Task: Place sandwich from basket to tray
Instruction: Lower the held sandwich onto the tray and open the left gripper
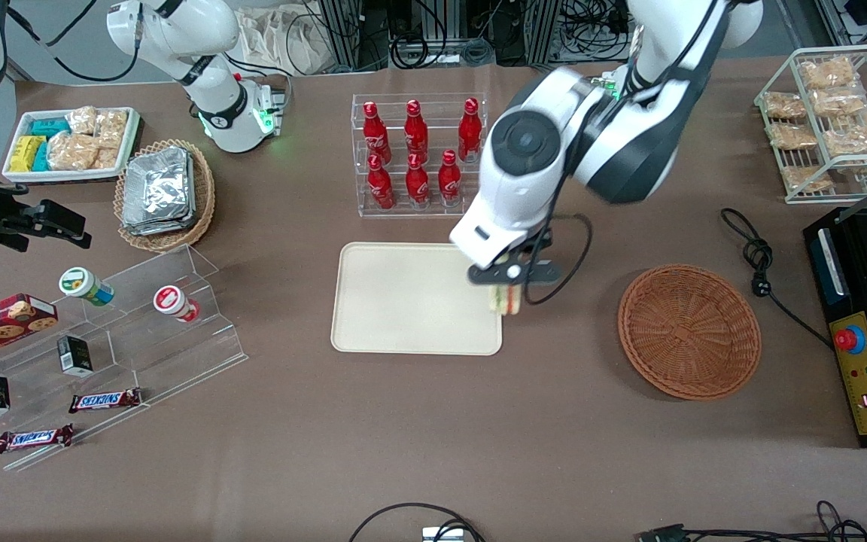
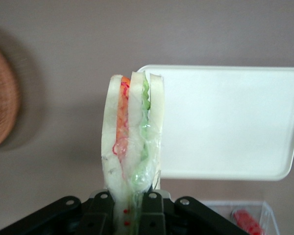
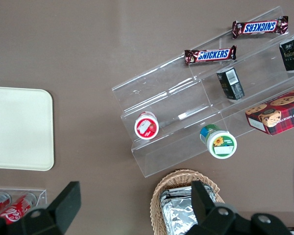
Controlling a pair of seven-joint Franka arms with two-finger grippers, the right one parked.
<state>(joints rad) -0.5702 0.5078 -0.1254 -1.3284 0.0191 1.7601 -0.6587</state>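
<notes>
Black two-finger gripper point(image 1: 507, 280), jaws clamped on the triangular white-bread sandwich point(image 2: 132, 132), hangs over the flat cream plastic tray's point(image 1: 403, 301) three-o'clock rim; released here, the wedge could topple onto the table.

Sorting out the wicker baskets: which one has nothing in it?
The reddish-brown basket toward the working arm's end; the paler basket holds foil packs. The gripper, over the tray's edge, clamps the sandwich.

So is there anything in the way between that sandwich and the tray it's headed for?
Nothing visible. The gripper holds the sandwich right at the tray's edge nearest the basket, and the tray's surface is bare.
</notes>
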